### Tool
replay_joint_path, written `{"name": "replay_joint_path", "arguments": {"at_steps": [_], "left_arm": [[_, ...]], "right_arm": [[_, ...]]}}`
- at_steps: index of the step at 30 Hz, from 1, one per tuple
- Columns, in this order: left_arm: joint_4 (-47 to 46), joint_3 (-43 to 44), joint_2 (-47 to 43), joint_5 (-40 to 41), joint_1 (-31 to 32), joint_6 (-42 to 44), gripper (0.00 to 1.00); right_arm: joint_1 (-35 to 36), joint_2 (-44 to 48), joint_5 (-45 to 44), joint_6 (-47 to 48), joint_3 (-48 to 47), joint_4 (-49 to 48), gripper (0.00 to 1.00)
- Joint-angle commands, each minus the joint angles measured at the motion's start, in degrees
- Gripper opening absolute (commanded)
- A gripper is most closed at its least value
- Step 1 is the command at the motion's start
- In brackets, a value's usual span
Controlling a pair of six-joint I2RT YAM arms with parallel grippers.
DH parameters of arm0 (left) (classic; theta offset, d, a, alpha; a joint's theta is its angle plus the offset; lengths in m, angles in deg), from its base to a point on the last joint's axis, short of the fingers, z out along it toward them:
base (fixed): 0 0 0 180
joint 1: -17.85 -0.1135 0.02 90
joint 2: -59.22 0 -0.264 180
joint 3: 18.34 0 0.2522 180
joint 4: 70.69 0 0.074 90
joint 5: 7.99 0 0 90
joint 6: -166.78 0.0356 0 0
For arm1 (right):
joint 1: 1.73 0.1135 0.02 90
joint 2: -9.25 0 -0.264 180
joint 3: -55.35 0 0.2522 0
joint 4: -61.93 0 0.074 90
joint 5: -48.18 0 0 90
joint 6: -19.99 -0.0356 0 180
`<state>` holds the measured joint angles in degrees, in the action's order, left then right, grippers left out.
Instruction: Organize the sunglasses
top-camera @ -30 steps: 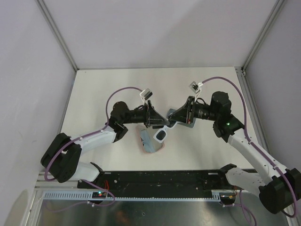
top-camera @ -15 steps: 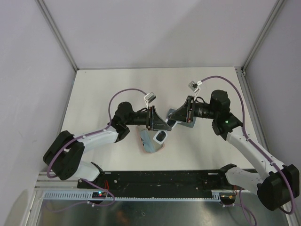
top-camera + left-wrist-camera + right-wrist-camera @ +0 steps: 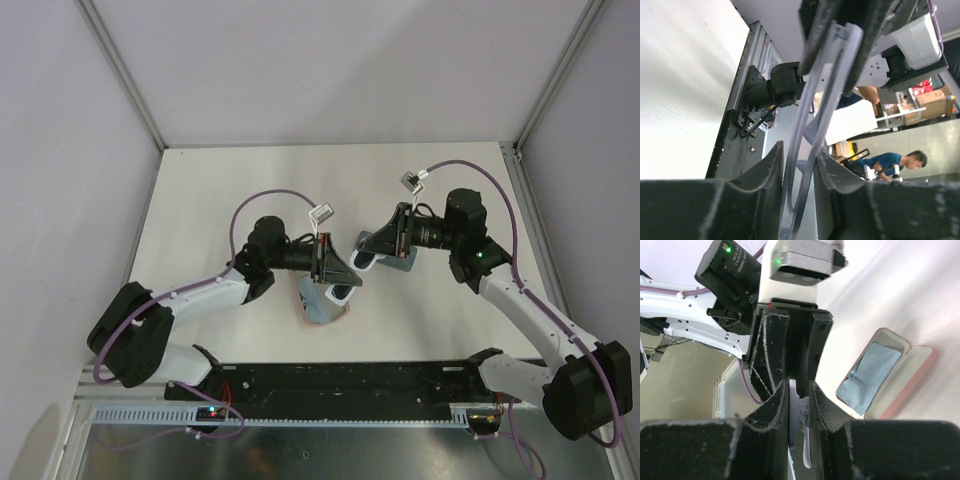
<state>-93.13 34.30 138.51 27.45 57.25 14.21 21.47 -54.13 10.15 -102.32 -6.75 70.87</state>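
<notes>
The white sunglasses (image 3: pixel 342 291) were pinched tight by left gripper (image 3: pixel 799 170) and right gripper (image 3: pixel 800 405) alike; they could have been snapped by opposed pulling.

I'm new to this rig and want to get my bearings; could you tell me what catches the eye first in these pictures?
The two arms meet mid-table, with the left gripper and the right gripper both clamped on the white-framed sunglasses, held up between them. Just under them in the top view lies an open pink case with a light blue cloth inside.
</notes>
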Motion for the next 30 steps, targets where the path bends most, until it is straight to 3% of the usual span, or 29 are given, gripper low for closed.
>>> {"name": "replay_joint_path", "arguments": {"at_steps": [1,8,11,13,21,26,30], "left_arm": [[5.16,2.79,-2.51,-0.93,0.63,4.13,0.22],[18.49,5.92,-4.97,5.44,0.62,12.10,0.14],[24.87,6.60,-6.45,11.43,0.17,14.31,0.13],[27.84,5.94,-7.75,15.06,-0.63,13.90,0.13],[30.23,-5.13,-20.67,33.35,-3.44,6.17,0.15],[30.52,-13.60,-28.63,43.23,-3.55,-1.20,0.14],[30.08,-17.26,-29.51,46.23,-3.29,-3.98,0.14]], "right_arm": [[-0.61,-0.30,-1.39,2.10,-2.19,-3.06,0.03],[-0.61,-0.08,-4.28,4.26,-2.13,-0.07,0.58],[-0.87,0.32,-6.21,4.88,-2.18,0.97,0.77],[-1.12,0.59,-7.63,5.11,-2.15,1.59,0.85],[-1.62,2.93,-20.01,5.99,-2.01,8.31,0.90],[0.33,2.91,-29.44,5.36,0.60,11.95,0.83],[5.85,1.65,-34.80,4.85,3.62,11.24,0.78]]}}
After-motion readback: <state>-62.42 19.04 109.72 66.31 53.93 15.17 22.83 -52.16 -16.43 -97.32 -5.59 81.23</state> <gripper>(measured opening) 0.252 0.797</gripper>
